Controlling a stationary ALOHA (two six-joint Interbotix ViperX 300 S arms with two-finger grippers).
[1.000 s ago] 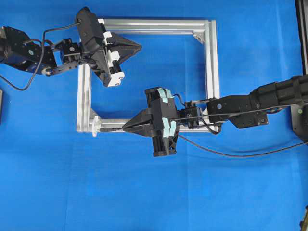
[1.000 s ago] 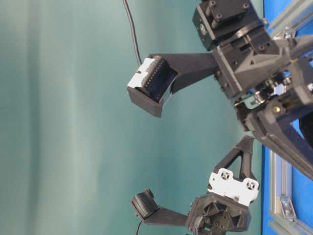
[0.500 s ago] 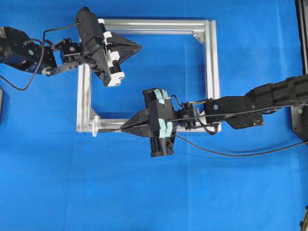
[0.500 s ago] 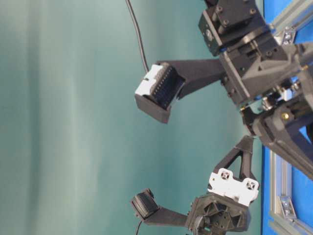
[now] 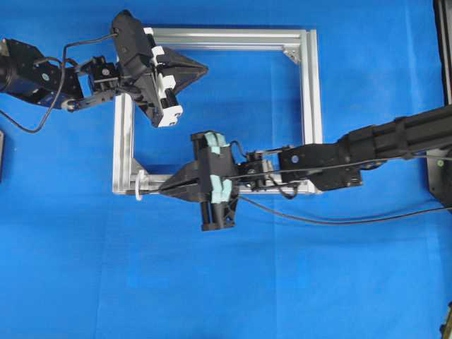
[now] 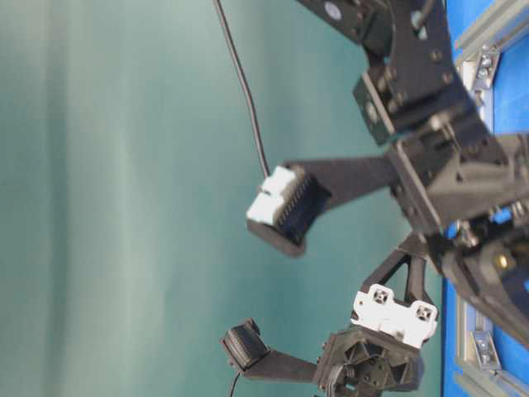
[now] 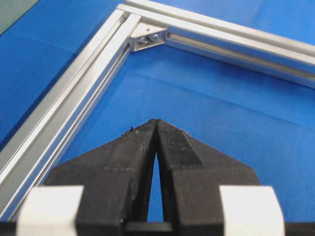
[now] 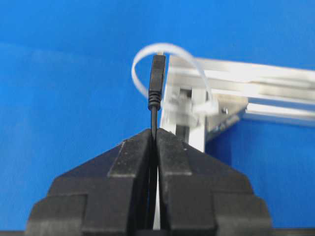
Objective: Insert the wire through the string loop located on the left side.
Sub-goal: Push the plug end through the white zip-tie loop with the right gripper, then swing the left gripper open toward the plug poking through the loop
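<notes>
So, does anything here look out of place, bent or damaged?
Nothing stands out. The aluminium frame lies flat and square on the blue mat. The right hand is shut on the wire, whose plug tip points straight at the string loop. The left hand is shut and holds nothing.

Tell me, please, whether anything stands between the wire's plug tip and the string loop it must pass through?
Nothing visible does. The right gripper holds the wire with its plug tip right at the string loop.

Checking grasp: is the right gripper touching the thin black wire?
Touching. The right wrist view shows the right gripper shut on the thin black wire.
</notes>
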